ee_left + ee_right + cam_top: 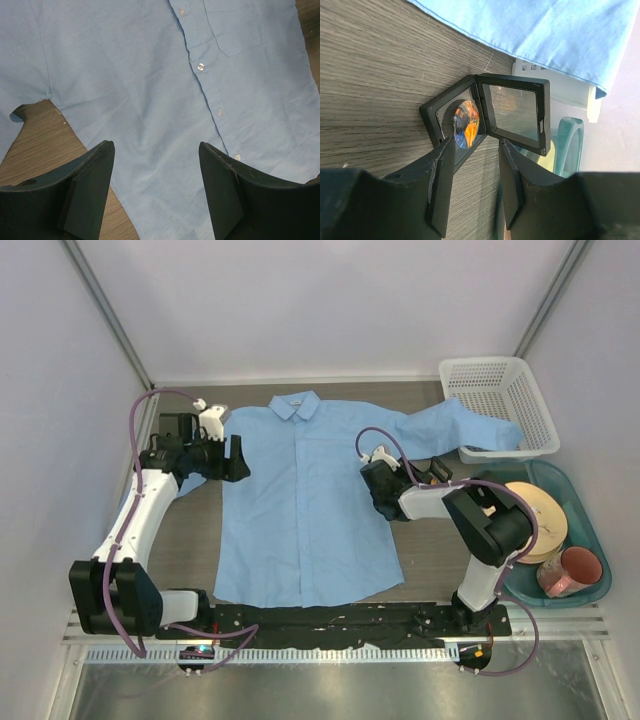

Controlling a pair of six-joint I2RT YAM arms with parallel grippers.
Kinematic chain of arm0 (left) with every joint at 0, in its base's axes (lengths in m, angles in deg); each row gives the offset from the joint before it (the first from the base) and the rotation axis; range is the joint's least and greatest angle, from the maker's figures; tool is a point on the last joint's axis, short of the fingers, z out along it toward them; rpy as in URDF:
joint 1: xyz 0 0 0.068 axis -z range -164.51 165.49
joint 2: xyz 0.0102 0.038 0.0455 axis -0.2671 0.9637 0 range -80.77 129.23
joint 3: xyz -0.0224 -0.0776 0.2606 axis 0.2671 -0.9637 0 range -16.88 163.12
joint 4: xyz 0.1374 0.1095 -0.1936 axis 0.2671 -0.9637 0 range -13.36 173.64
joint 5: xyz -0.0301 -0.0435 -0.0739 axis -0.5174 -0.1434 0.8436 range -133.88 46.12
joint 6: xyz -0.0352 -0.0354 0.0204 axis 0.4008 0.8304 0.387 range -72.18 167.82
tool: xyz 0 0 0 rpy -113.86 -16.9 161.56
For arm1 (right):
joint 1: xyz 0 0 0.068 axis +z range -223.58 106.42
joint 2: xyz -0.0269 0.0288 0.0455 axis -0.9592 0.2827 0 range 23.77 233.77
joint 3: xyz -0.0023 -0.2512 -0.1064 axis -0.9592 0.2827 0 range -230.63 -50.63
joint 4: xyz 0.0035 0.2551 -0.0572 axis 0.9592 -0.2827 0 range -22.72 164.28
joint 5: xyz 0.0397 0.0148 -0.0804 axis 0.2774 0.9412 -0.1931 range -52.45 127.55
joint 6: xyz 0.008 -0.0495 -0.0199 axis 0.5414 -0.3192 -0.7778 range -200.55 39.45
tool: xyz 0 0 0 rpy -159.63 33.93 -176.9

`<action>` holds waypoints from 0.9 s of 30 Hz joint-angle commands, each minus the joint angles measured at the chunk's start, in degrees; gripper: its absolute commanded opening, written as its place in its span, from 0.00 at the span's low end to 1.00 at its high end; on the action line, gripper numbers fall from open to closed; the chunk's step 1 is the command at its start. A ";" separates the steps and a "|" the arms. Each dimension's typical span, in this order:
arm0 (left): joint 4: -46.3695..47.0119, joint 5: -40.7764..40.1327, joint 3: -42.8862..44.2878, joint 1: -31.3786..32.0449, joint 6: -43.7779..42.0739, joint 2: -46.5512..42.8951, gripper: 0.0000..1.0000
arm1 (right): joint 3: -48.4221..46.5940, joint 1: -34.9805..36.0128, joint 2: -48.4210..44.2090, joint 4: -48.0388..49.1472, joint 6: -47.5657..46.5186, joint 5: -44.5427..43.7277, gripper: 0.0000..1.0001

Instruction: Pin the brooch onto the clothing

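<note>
The clothing, a light blue button-up shirt (300,510), lies flat on the table, collar to the far side; its button placket (200,66) shows in the left wrist view. My left gripper (235,460) (155,146) hovers open over the shirt's left side, holding nothing. The brooch (466,124), a round orange and blue shiny disc, sits in the base of a small black case (447,112) with its lid (515,112) swung open. My right gripper (476,142) (420,475) stands open just short of the case, one fingertip (447,150) overlapping the base's edge.
A white mesh basket (500,405) stands at the back right, with the shirt's right sleeve (450,430) reaching to it. A teal tray (585,515) at the right holds a tan plate (540,515) and a pink cup (570,570).
</note>
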 commanded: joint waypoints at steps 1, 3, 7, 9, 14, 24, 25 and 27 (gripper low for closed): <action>2.13 0.98 0.34 0.00 -0.02 -0.17 0.72 | -1.59 0.35 0.98 3.71 0.64 -0.08 0.44; 2.13 0.98 0.43 0.00 -0.10 -0.08 0.72 | -1.50 0.26 1.60 4.15 0.47 -0.08 0.44; 2.13 0.90 0.51 -0.09 -0.11 0.01 0.72 | -1.24 0.00 2.57 4.85 0.29 -0.16 0.44; 2.22 0.90 0.34 -0.09 -0.11 0.09 0.72 | -0.89 -0.09 2.92 6.17 -0.23 -0.43 0.44; 2.13 0.98 0.16 0.00 -0.28 0.09 0.72 | -0.36 -0.71 3.18 7.40 -0.94 -0.96 0.43; 2.13 1.07 -0.01 0.00 -0.37 0.45 0.72 | -0.01 -1.32 3.36 9.95 -2.69 -3.15 0.40; 2.22 1.07 -0.01 0.00 -0.37 0.45 0.72 | 0.08 -1.32 3.19 10.47 -2.96 -3.33 0.40; 2.13 0.99 -0.01 -0.09 -0.37 0.45 0.72 | -0.09 -1.32 2.92 10.57 -3.22 -3.68 0.40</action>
